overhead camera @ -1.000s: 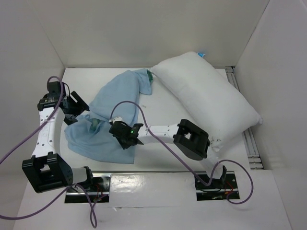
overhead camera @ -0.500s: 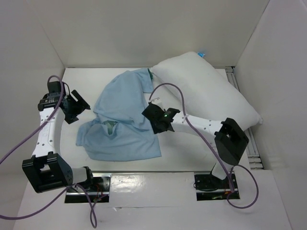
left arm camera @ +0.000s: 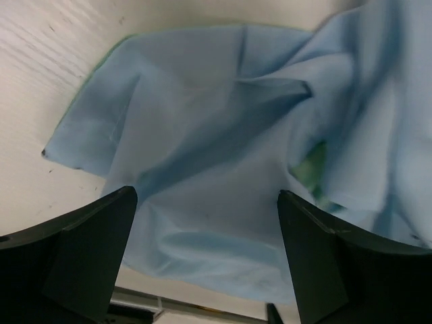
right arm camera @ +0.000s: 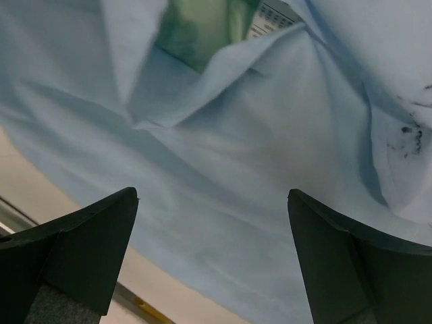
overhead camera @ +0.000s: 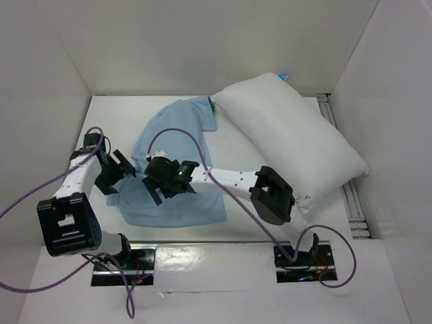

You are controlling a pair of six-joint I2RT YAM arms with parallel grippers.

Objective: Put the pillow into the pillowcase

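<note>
A light blue pillowcase (overhead camera: 177, 138) lies crumpled on the white table, left of centre. It fills the left wrist view (left arm camera: 223, 135) and the right wrist view (right arm camera: 256, 169). The white pillow (overhead camera: 290, 138) lies diagonally at the right, outside the case. My left gripper (overhead camera: 115, 174) is open at the pillowcase's left edge, holding nothing. My right gripper (overhead camera: 160, 183) is open over the pillowcase's lower middle, also holding nothing. A green inner patch with a label (right arm camera: 202, 27) shows in a fold.
White walls enclose the table on three sides. A metal rail (overhead camera: 351, 196) runs along the right edge behind the pillow. The arm bases and purple cables (overhead camera: 40, 196) sit at the near edge.
The right gripper swung left from the pillowcase's right edge to its lower middle. The left gripper moved down and right toward the pillowcase's left edge. The cloth has shifted shape.
</note>
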